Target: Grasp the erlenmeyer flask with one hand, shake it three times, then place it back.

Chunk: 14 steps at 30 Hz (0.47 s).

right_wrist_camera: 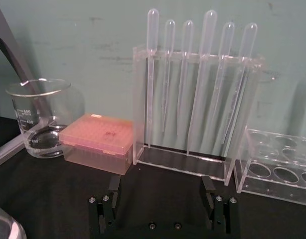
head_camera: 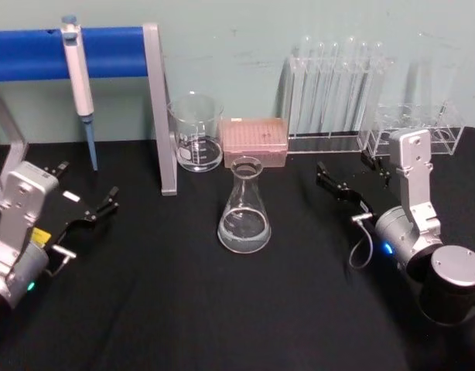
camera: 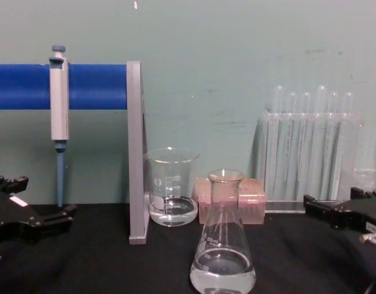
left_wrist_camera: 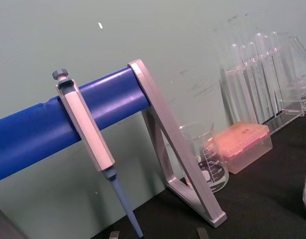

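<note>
A pale green wall backs my black desk (head_camera: 183, 309). The flask (head_camera: 244, 207) stands upright near the desk's middle, a little clear liquid in its base, touched by neither gripper. Behind it, along the desk's far edge, I see a glass beaker (head_camera: 196, 132), a pink tip box (head_camera: 255, 141) and a clear rack of droppers (head_camera: 336, 89). A pipette (head_camera: 80, 81) hangs from a blue bar (head_camera: 36, 52) at the far left corner. My left gripper (head_camera: 89, 195) rests open near the left edge; my right gripper (head_camera: 350, 175), jaws apart, sits toward the right edge, well apart from the flask.
</note>
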Motion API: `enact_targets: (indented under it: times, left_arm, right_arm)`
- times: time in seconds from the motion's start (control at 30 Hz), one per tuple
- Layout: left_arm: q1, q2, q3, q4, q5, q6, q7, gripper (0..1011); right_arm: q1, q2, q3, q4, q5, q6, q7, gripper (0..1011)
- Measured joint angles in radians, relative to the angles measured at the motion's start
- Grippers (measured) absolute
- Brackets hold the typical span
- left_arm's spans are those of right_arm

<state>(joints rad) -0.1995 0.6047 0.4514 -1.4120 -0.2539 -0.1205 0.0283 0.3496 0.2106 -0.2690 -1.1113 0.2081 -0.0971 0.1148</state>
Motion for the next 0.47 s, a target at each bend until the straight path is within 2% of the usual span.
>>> enact_targets:
  times: [0.2,0.47]
  left_arm:
    - [0.0,0.0,0.0,0.0,0.0,0.0,0.0,1001]
    - [0.0,0.0,0.0,0.0,0.0,0.0,0.0,1001]
  right_arm:
    - [0.002,-0.007,0.005,0.009,-0.017,0.009,0.003,1003]
    - [0.002,-0.006,0.005,0.01,-0.017,0.009,0.004,1003]
